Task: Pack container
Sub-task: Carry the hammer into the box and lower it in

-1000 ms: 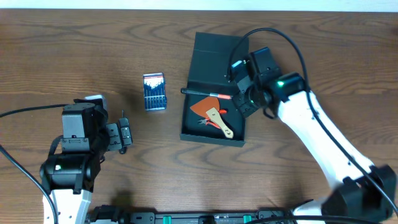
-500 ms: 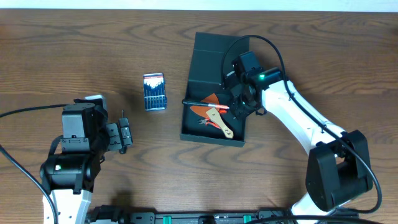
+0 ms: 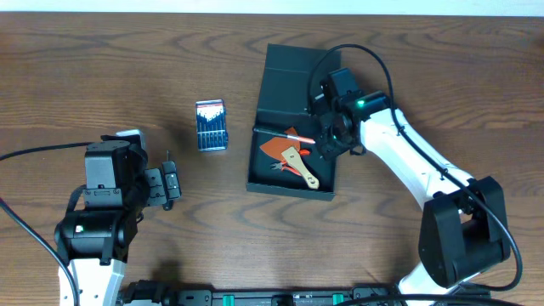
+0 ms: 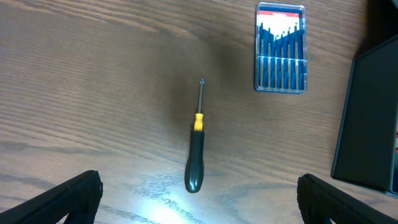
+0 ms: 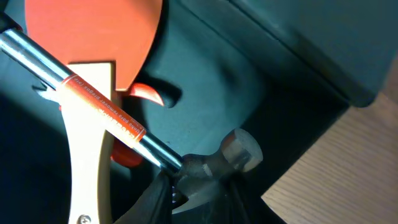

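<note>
Container [image 3: 289, 78], hammer [image 3: 302, 136] now wholly inside, right tool [image 3: 326, 141] still clamping its head

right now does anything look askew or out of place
Only the hammer: the right pincer grips it by the head, so its shaft slants over a wooden-handled tool in the box. A screwdriver lies outside on the table.
</note>
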Controlling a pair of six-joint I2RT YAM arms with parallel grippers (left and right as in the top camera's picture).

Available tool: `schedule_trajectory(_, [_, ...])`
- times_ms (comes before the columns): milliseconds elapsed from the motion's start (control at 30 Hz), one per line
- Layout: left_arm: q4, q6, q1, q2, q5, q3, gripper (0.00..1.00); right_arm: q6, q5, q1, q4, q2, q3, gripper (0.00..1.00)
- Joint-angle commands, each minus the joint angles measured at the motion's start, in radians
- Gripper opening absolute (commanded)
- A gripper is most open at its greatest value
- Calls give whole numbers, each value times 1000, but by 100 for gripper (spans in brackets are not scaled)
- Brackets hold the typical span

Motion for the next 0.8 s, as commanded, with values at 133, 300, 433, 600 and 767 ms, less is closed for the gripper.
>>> schedule_trajectory(133, [-3, -5, -4, -2, -1, 23, 99, 91, 26, -22, 3, 9, 10, 1])
schedule_trajectory(300, [-3, -5, -4, -2, -1, 23, 98, 91, 35, -22, 2, 9, 10, 1])
schedule_trajectory(433, [-3, -5, -4, -2, -1, 23, 99, 91, 38, -22, -3, 9, 10, 1])
schedule_trajectory(600, [-3, -5, -4, -2, -1, 23, 98, 91, 38, -22, -4, 9, 10, 8])
schedule_trajectory(767, [-3, -5, -4, -2, -1, 23, 99, 91, 38, -22, -3, 9, 10, 27])
